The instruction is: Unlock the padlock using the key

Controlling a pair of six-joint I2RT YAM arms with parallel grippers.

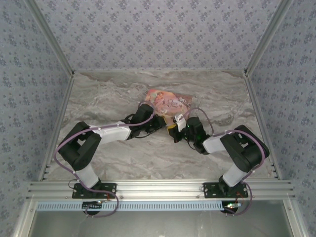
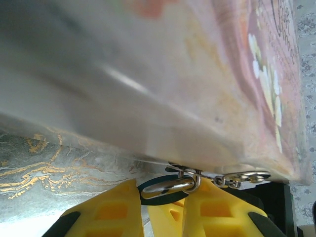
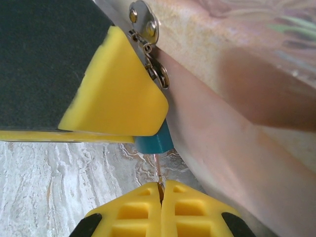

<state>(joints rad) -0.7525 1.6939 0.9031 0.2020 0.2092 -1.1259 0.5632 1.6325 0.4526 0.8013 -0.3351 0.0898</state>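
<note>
Here the left end effector (image 2: 165, 200) is pinched narrowly on the padlock (image 3: 154, 140), holding its blue body just beside the near edge of the pink box (image 1: 168, 101) at mid-table (image 1: 123, 158), probably so the keyway faces the other arm. The right end effector (image 3: 161, 190), fully closed, grips the thin key (image 3: 157, 170), its tip at the lock; whether it is seated I cannot tell
</note>
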